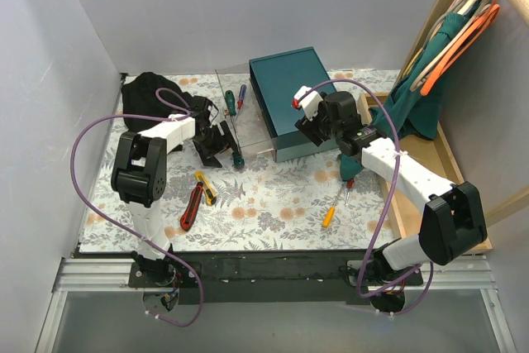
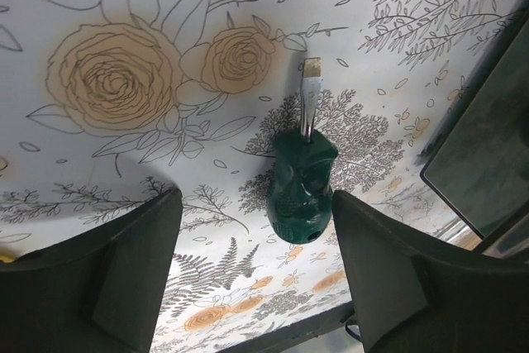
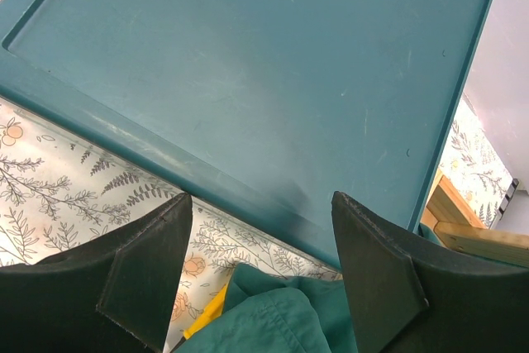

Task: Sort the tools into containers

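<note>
My left gripper (image 1: 221,146) is open just left of a stubby green-handled screwdriver (image 1: 237,159). In the left wrist view that screwdriver (image 2: 301,192) lies on the floral mat just ahead of the open gripper (image 2: 256,274), nearer the right finger (image 2: 397,274), and is not held. My right gripper (image 1: 312,126) is open and empty over the front right of the dark teal box (image 1: 289,95); its lid (image 3: 273,72) fills the right wrist view beyond the gripper (image 3: 260,279). A clear tray (image 1: 248,126) stands left of the box. Green (image 1: 229,103) and blue (image 1: 241,95) screwdrivers lie in it.
A red utility knife (image 1: 192,207) and a yellow one (image 1: 205,188) lie front left. An orange-handled (image 1: 330,214) and a red-handled (image 1: 348,181) screwdriver lie front right. Black cloth (image 1: 153,93) sits back left. Teal cloth (image 1: 423,93) hangs right, above a wooden frame (image 1: 434,167); it also shows beneath the right gripper (image 3: 281,312).
</note>
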Robot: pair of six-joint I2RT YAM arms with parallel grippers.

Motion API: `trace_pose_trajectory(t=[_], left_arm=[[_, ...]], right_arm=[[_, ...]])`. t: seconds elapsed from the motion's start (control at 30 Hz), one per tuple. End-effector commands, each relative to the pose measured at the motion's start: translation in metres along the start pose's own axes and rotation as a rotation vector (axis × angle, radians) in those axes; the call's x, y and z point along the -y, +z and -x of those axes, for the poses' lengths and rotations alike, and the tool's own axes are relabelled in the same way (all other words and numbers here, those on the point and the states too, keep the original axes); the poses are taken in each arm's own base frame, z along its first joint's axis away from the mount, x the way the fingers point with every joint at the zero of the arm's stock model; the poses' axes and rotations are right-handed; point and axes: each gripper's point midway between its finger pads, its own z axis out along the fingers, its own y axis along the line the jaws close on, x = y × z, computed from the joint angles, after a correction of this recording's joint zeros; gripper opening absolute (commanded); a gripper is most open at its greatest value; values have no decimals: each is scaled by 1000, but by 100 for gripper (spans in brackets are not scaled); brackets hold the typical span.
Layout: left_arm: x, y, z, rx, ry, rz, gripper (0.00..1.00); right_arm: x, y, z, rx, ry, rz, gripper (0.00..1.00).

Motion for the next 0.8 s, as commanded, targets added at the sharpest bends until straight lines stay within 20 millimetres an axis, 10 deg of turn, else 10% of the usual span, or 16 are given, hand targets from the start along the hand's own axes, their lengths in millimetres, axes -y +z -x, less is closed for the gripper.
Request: trace_pose_trajectory(t=[0.0, 0.47, 0.77], left_arm=[[-86, 17, -20, -29, -8, 345, 76], [-113, -4, -6, 55, -35, 436, 75], [-47, -15, 6, 54, 143, 67, 74]], right_arm=[[21, -9, 23, 77, 12, -71, 76], [24, -20, 19, 78, 1, -87, 77], [26, -19, 24, 92, -5, -93, 77]])
